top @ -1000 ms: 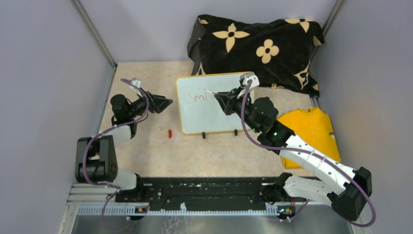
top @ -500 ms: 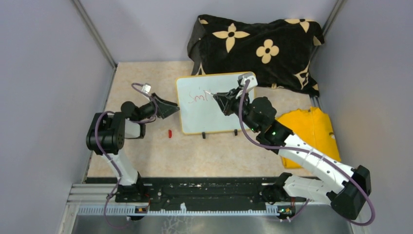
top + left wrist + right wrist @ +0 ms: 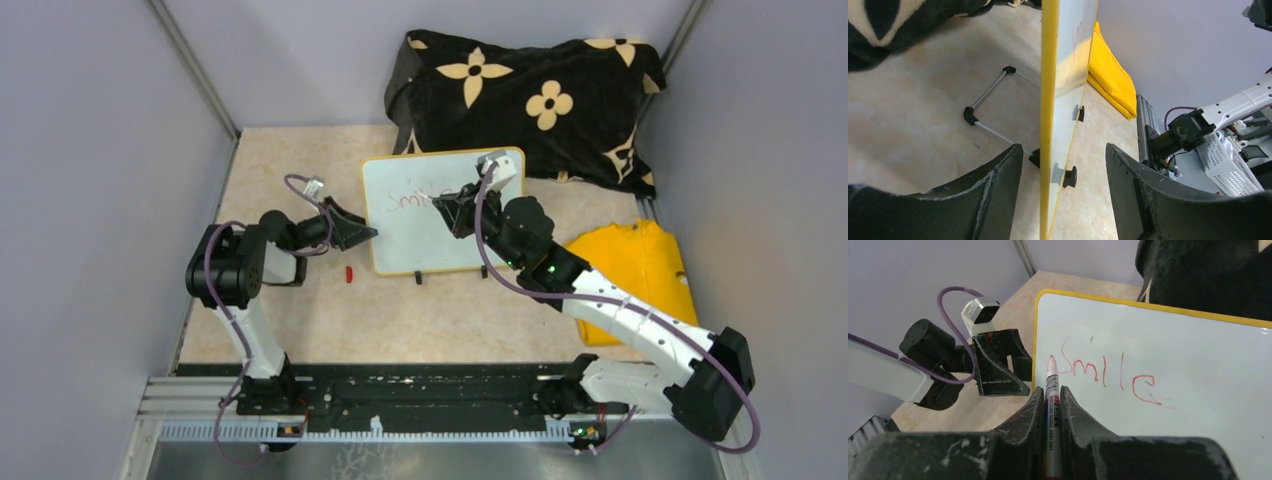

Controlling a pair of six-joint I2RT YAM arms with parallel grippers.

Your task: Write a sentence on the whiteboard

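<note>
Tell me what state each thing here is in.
whiteboard, propped upright.
sentence, unfinished; only "Smile" in red.
marker, uncapped, tip clear of the board.
right gripper, shut on the marker.
left gripper, open, straddling the board's left edge.
red cap, lying loose beside the board.
yellow cloth, folded flat.
black cloth, bunched behind the board.

The left pincer [image 3: 366,235] has swung in from the surface's left side and now straddles the whiteboard's [image 3: 415,245] left edge, jaws narrower. The red lettering [image 3: 1108,374] has grown from "Smi" to "Smile"; the right pincer [image 3: 1050,391] with its marker [image 3: 1052,405] edged left
</note>
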